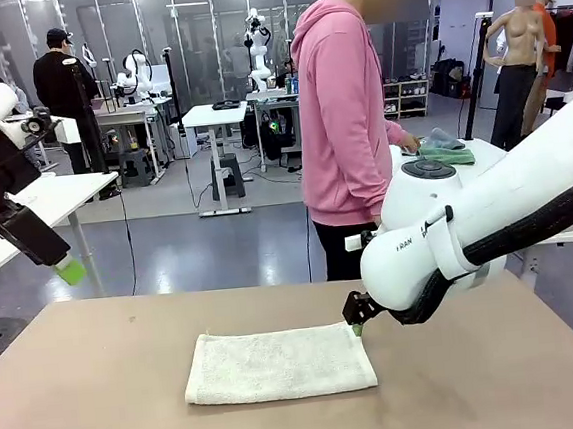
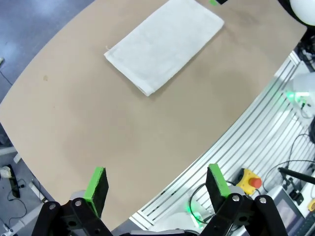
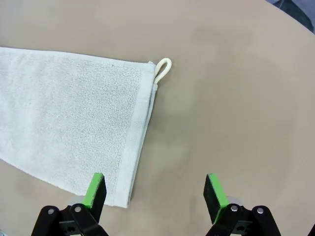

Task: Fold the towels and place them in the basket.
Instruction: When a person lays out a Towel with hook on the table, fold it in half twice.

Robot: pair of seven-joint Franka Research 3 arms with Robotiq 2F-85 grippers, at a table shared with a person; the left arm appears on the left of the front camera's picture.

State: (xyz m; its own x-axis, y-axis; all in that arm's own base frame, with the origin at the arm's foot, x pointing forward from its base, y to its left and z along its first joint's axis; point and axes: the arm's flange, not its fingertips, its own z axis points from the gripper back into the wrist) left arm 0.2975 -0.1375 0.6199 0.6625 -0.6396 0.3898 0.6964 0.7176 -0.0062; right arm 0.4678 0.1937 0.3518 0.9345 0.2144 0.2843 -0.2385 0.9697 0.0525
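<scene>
Right tool [image 3: 154, 184]: green pads [image 3: 96, 189] spread wide, nothing pinched, low over the brown tabletop [image 3: 236, 98]. One pad sits above the short hemmed edge of the off-white rectangular terry towel [image 3: 64, 118], the other above bare tabletop. Small cream hanging loop [image 3: 163, 69] sticks out at the towel's corner. Towel lies flat mid-tabletop, long side running across the front view. Left tool [image 2: 156, 177]: also spread, empty, held high at the robot's left, well apart from the towel. Person in pink hoodie [image 1: 343, 119] stands at the far side, turned toward a cloth pile [image 1: 444, 147] off to the robot's right.
</scene>
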